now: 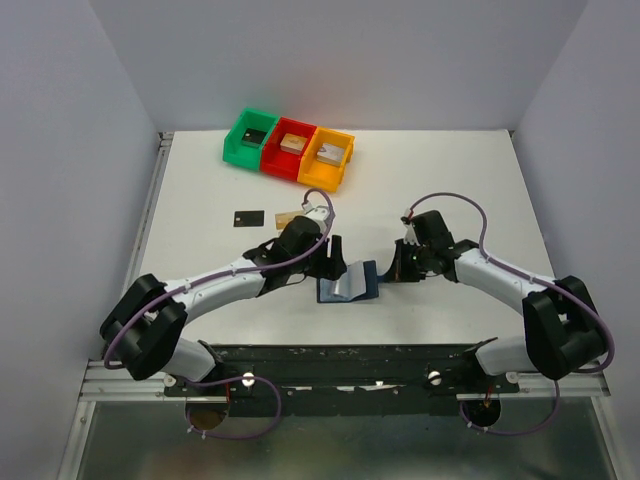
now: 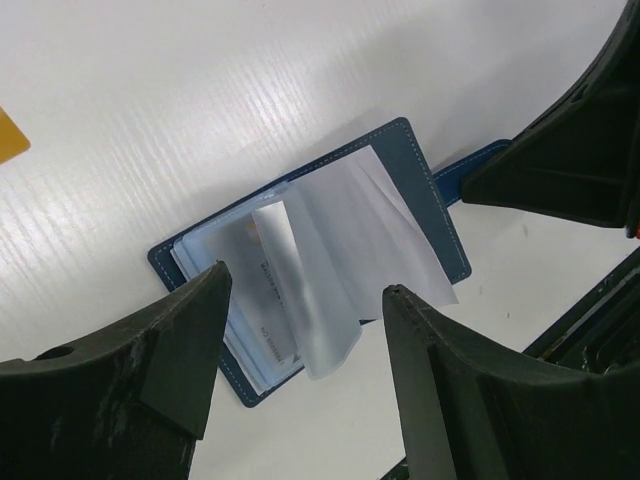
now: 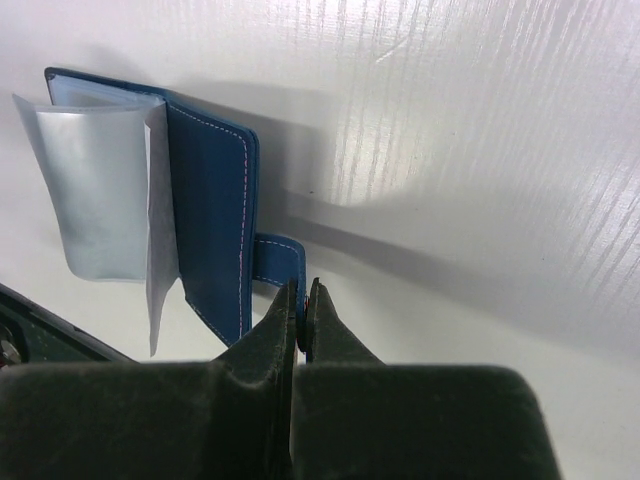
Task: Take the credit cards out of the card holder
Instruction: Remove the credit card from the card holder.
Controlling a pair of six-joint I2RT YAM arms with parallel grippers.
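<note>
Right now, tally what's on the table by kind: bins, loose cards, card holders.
bins: 3, green bin, red bin, orange bin
loose cards: 2, black card, tan card
card holder: 1
total: 6

Card holder [image 1: 349, 283]: on the table [image 1: 450, 180], between the grippers.
Left gripper [image 1: 333, 265]: over its left side.
Right gripper [image 3: 302, 292]: at its right tab.
Two cards [image 1: 250, 218]: behind the left gripper.
Bins [image 1: 290, 150]: far back.

- We find the card holder [image 1: 352, 283] lying open and flat, navy cover down, with its closure tab [image 3: 278, 258] projecting from one side.
- Its pale sleeve pages [image 2: 340, 240] curl upward. One sleeve still contains a printed card [image 2: 262, 310].
- We note a black card [image 1: 249, 218] and a tan-gold card [image 1: 289, 218] lying flat side by side beyond the holder.
</note>
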